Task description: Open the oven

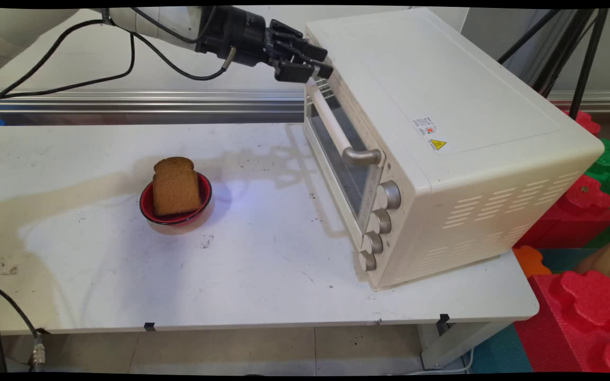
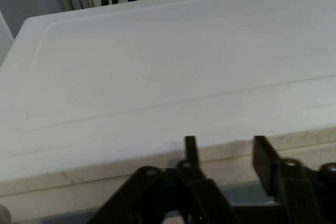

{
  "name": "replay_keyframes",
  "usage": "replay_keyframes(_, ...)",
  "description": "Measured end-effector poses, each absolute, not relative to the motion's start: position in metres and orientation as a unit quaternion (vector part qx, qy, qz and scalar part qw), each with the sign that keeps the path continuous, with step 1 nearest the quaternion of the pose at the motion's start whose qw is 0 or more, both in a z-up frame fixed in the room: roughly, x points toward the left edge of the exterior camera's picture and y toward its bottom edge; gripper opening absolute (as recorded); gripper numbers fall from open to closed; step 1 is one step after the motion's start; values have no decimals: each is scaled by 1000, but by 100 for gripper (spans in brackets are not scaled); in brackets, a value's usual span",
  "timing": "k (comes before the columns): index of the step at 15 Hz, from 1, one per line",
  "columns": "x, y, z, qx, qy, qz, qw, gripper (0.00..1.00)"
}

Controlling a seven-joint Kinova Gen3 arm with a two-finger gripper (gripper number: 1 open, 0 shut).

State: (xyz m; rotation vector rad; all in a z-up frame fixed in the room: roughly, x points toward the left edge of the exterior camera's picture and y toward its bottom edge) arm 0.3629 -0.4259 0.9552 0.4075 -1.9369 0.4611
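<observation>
The gripper [image 1: 305, 66] sits at the oven's [image 1: 442, 132] top front edge, fingers [image 2: 190, 148] parted, the door handle [image 1: 337, 132] just below them. Bread [image 1: 176, 186] in a bowl [image 1: 149, 207] lies well apart.

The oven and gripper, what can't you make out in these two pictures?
- Oven inside: main view, glass door seen edge-on.
- Oven door and handle: hand view, below the oven's top edge.
- Warning label text: main view, too small.
- Gripper contact with the oven: unclear in both views.
</observation>
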Motion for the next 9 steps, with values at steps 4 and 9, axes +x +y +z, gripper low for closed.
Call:
replay_keyframes(4,361,-427,952,170,-812,191,524,0)
replay_keyframes(9,359,-427,948,169,-815,189,521,0)
